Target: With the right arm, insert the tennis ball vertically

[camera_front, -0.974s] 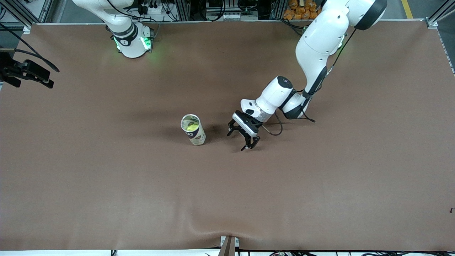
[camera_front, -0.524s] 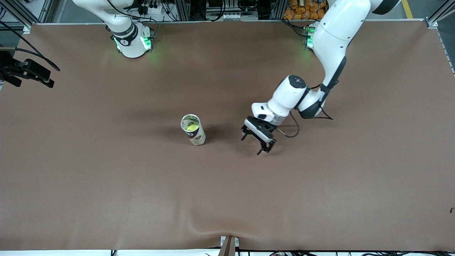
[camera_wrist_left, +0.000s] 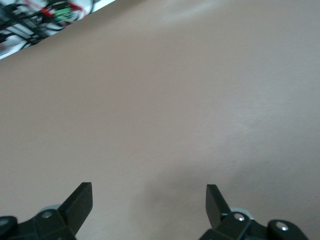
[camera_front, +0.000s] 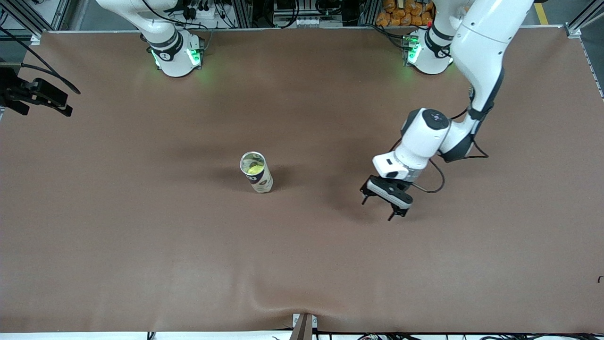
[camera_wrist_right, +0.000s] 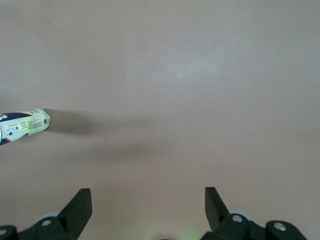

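An upright tube can (camera_front: 260,182) stands mid-table with a yellow tennis ball (camera_front: 255,168) inside its open top. Part of the can shows in the right wrist view (camera_wrist_right: 25,125). My right arm rises from its base (camera_front: 175,54) and leaves the front view, but its hand is still seen there. In the right wrist view my right gripper (camera_wrist_right: 148,192) is open and empty over bare table. My left gripper (camera_front: 376,211) is open and empty, low over the table, well away from the can toward the left arm's end. It is also open in the left wrist view (camera_wrist_left: 148,187).
A brown mat (camera_front: 141,245) covers the whole table. My right gripper, black with cables (camera_front: 40,97), hangs high up at the right arm's end. The left arm's base (camera_front: 427,54) stands at the table's back edge.
My left arm has swung away from the can toward its own end of the table, gripper still open. The can and ball have not moved.
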You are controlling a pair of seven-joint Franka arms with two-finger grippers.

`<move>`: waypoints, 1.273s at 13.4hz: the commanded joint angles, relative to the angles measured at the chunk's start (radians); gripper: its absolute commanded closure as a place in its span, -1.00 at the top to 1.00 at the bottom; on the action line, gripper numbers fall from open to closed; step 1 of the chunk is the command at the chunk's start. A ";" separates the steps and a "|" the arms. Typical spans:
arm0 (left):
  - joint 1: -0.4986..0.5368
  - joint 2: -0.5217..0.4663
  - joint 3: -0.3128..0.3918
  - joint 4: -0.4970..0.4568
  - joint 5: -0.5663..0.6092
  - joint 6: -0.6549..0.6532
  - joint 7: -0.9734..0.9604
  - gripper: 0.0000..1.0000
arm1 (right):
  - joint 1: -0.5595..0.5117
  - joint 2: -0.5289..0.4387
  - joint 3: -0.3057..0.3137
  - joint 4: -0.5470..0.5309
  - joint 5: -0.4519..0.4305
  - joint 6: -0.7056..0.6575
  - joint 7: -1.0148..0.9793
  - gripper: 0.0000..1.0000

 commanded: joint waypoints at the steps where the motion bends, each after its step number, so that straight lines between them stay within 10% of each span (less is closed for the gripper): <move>1: 0.038 -0.110 -0.007 -0.016 -0.004 -0.144 0.002 1.00 | -0.007 -0.030 0.009 -0.031 -0.012 0.012 -0.006 1.00; 17: 0.159 -0.253 -0.013 0.206 -0.021 -0.689 -0.013 1.00 | -0.010 -0.027 0.007 -0.028 -0.009 0.011 -0.006 1.00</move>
